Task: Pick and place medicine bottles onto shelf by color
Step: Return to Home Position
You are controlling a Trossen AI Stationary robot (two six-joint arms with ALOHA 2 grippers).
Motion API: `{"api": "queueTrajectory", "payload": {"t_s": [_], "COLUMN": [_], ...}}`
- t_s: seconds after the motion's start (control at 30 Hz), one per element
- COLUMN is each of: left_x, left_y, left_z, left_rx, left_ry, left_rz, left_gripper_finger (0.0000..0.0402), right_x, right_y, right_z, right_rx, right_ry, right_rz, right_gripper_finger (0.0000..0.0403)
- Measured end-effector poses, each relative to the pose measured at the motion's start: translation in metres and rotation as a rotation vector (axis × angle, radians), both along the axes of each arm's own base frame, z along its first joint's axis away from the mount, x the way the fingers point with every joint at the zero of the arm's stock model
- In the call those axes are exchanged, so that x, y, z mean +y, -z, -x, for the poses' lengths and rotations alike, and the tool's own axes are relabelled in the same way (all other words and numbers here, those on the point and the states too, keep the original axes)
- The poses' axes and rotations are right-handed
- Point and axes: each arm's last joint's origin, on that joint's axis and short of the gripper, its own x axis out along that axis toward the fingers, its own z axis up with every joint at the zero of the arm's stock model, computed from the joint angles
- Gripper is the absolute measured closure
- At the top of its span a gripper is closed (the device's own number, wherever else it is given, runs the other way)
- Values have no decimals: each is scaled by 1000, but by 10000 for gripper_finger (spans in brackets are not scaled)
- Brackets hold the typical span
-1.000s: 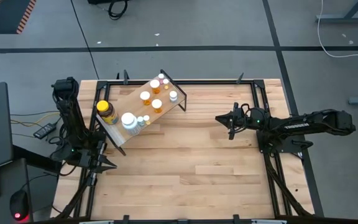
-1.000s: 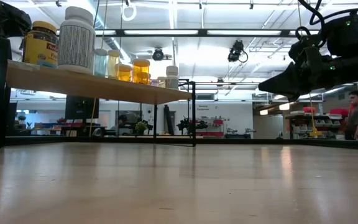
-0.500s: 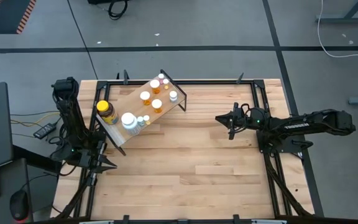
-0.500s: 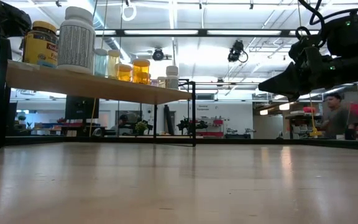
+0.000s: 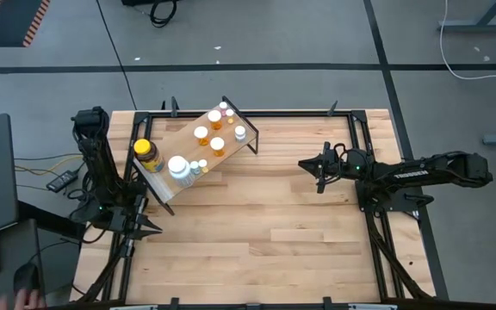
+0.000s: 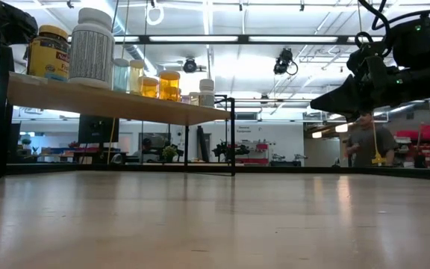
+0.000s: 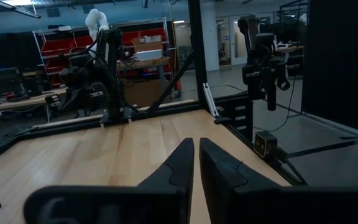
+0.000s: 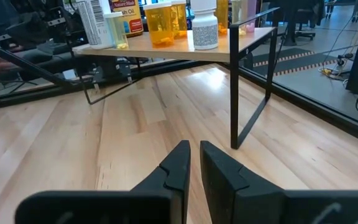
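Observation:
The shelf point(image 5: 182, 138), a light board on thin black legs, stands slantwise at the table's far left. The medicine bottles stand upright on it: an amber jar with a yellow lid point(image 5: 148, 153), a big white-capped bottle point(image 5: 178, 167), orange vials with white caps point(image 5: 201, 134) and small vials point(image 5: 240, 133). The low view shows them in a row on the board point(image 6: 125, 106). My left gripper point(image 5: 151, 229) is shut and holds nothing, at the near left, apart from the shelf. My right gripper point(image 5: 303, 164) is shut and holds nothing, at the right, pointing toward the shelf point(image 8: 166, 52).
A black metal frame point(image 5: 360, 138) runs around the tabletop. Bare wood point(image 5: 257, 224) spans the middle and near side. A person point(image 6: 364, 142) stands in the room beyond the table. A hand point(image 5: 24, 300) shows off the table's near left corner.
Both arms and all the bottles have kept still. In the low view a person in the room beyond the table has walked from the right edge toward the middle.

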Motion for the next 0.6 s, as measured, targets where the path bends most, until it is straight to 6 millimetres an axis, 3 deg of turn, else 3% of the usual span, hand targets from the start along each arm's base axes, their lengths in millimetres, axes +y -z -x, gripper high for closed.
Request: {"api": "queueTrajectory", "payload": {"t_s": [0.6], "left_x": [0], "left_y": [0], "left_z": [0], "left_rx": [0], "left_ry": [1], "left_rz": [0], "left_gripper_finger": [372], "right_x": [0], "right_y": [-1], "right_z": [0], "right_rx": [-7], "right_ry": [0], "right_rz": [2], "right_gripper_finger": [357]}}
